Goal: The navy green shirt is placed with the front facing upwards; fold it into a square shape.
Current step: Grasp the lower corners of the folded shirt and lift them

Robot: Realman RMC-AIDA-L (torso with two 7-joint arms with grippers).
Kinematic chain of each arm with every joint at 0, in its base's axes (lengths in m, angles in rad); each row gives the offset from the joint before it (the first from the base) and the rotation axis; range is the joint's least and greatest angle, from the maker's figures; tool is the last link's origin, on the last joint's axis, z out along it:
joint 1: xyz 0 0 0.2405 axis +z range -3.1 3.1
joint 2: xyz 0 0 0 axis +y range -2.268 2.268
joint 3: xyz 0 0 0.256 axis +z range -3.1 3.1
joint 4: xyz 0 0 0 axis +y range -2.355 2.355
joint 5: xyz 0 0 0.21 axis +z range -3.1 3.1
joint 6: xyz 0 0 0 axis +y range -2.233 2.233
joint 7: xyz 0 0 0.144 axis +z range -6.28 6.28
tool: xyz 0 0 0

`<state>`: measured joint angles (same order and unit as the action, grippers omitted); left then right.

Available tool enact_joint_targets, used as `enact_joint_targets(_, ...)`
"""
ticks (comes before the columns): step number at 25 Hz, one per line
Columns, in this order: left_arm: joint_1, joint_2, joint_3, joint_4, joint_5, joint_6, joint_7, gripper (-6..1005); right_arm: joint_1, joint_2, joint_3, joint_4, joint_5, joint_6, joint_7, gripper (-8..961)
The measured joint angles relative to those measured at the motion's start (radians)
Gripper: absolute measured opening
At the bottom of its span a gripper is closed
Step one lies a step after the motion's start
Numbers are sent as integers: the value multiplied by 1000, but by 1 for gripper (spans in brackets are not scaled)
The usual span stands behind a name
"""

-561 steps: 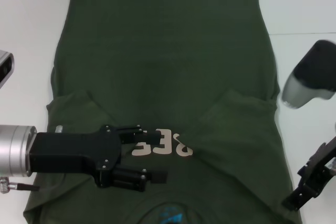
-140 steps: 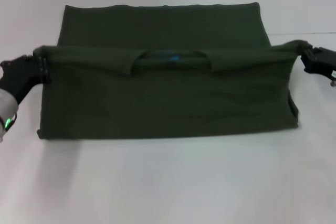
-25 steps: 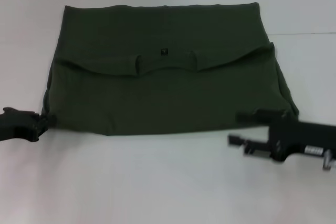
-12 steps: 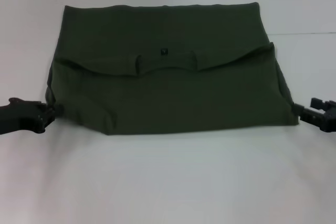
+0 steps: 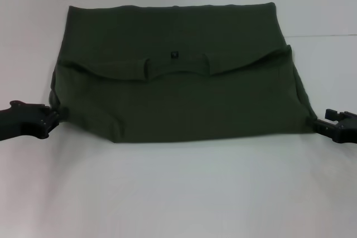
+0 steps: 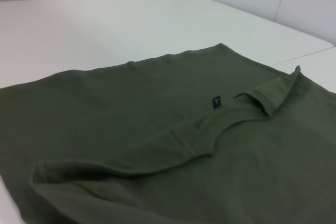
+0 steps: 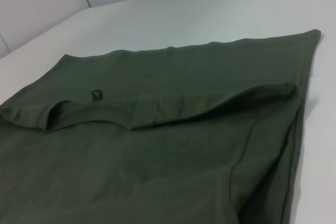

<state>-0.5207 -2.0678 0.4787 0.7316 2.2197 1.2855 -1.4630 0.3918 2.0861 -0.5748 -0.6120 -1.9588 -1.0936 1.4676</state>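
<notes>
On the white counter (image 5: pixel 178 193), the left pincer (image 5: pixel 53 120) and the right pincer (image 5: pixel 317 126) sit at the near corners of the navy green shirt (image 5: pixel 178 87); the left one is closed on the cloth, the right one is part open and not holding yet. The shirt lies folded, plain back up, its collar edge lying across the middle with a small dark tag (image 5: pixel 174 54).

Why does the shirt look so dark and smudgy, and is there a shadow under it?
Head view: the navy green shirt is soft and dim, with a faint grey shadow along its near edge on the table; the left gripper and right gripper are dark blurs. Both wrist views: crisper, showing the seams and collar.
</notes>
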Motion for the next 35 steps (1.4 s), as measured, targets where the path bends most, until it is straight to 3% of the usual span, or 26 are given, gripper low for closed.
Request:
enact_joint_targets(22,-4,-2,0,-1,-2,-8,1,55,44,0,-121,20,0,90,7,560)
enact_joint_targets(25,-4,-2,0,-1,-3,-8,2,55,44,-1,-119,19,0,91,7,311)
enact_joint_targets(30,-3,-3,3,-4,-23,-8,12,55,44,-3,-118,17,0,91,7,81)
enact_joint_targets(35,1,-3,2,-5,-27,6,35,55,37,-5,-114,16,0,87,8,44)
